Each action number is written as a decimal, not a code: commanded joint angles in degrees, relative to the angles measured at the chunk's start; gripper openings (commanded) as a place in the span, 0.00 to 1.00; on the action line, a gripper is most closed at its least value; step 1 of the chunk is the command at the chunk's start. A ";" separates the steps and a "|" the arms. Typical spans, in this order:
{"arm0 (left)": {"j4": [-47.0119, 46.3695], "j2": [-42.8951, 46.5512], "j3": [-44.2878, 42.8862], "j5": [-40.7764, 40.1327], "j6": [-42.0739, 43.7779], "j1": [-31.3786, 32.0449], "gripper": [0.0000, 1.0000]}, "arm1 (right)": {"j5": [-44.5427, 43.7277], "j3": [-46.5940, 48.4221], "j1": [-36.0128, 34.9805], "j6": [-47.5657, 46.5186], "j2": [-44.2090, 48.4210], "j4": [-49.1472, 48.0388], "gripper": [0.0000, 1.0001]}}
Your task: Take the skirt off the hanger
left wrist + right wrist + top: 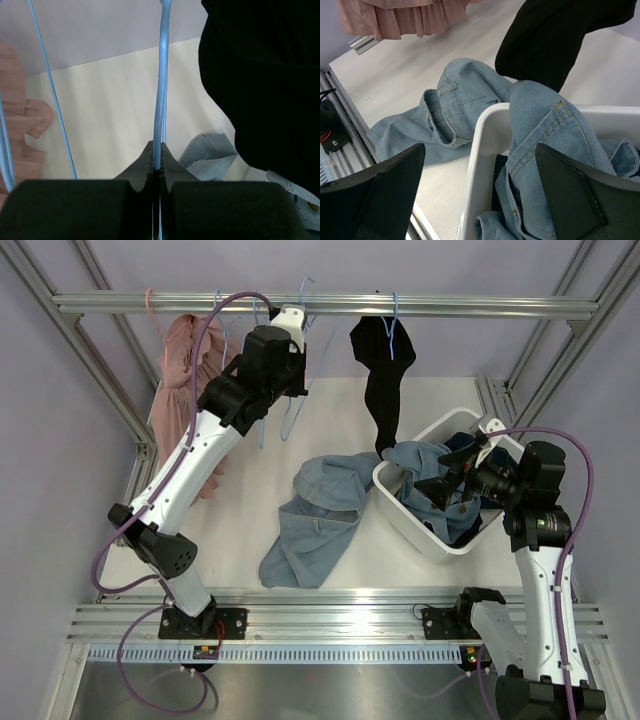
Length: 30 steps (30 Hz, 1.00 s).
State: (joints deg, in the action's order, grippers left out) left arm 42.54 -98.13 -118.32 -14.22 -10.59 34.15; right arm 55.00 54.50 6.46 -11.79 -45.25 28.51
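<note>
White table (235, 540) sits inside pale purple walls. Near on the right, the right gripper (445, 472) hangs wide open over a white basket (405, 522) with blue clothes in it. The blue jean skirt (310, 520) lies flat on the table in the middle, and one end goes up over the basket's left edge. Farther back on the left, the left gripper (156, 160) is pinched tight on a thin blue hanger (161, 100). Pink clothes (175, 370) and black clothes (380, 390) hang from the far rail (450, 306).
</note>
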 commanded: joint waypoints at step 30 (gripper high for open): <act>-16.09 33.60 32.52 26.26 8.65 -0.40 0.99 | 16.97 1.49 1.01 -24.75 0.87 15.77 0.99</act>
State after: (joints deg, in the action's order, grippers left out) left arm 31.33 -71.11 -90.32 4.97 -8.10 33.82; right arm 66.61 54.33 7.14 -28.53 -44.95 39.35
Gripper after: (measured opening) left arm 0.985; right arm 0.993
